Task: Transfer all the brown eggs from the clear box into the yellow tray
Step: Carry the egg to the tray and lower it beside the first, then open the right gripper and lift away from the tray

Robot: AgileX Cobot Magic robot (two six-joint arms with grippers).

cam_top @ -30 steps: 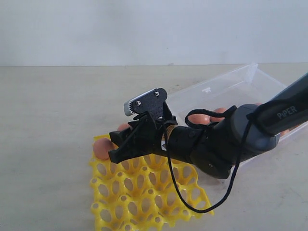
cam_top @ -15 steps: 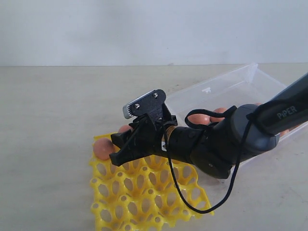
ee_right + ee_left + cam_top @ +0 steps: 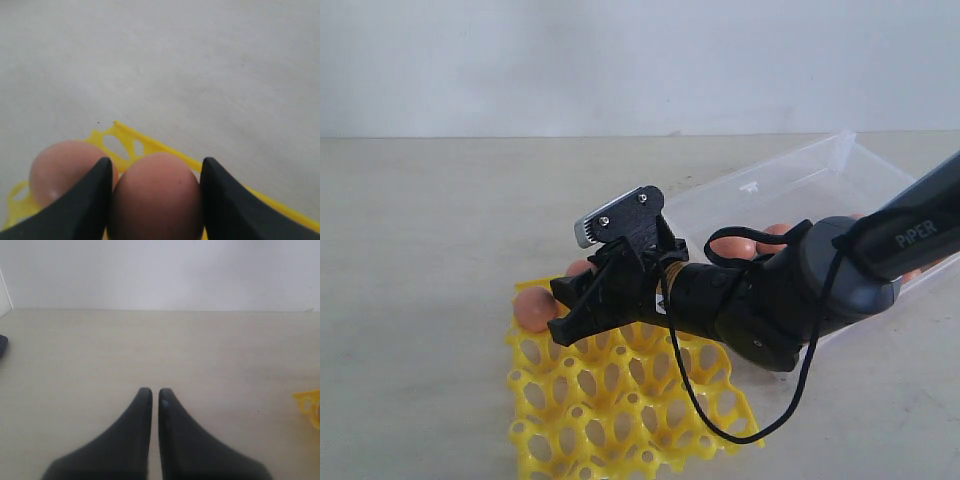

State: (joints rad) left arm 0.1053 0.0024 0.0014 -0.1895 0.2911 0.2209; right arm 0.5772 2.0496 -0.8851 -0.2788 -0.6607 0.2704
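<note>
My right gripper (image 3: 156, 161) is part open around a brown egg (image 3: 156, 195), one finger on each side. It hangs low over the far left corner of the yellow tray (image 3: 620, 400). Another brown egg (image 3: 532, 307) sits in the corner cup beside it, also seen in the right wrist view (image 3: 60, 167). Behind the arm lies the clear box (image 3: 790, 185) with brown eggs (image 3: 735, 247) still in it, mostly hidden by the arm. My left gripper (image 3: 152, 391) is shut and empty over bare table, off the exterior view.
The right arm's black body and its looping cable (image 3: 720, 425) lie across the tray's right half and the box's near wall. A tray corner (image 3: 310, 402) shows at the edge of the left wrist view. Pale tabletop surrounds everything.
The right gripper has barely moved. The egg in the corner cup has not moved.
</note>
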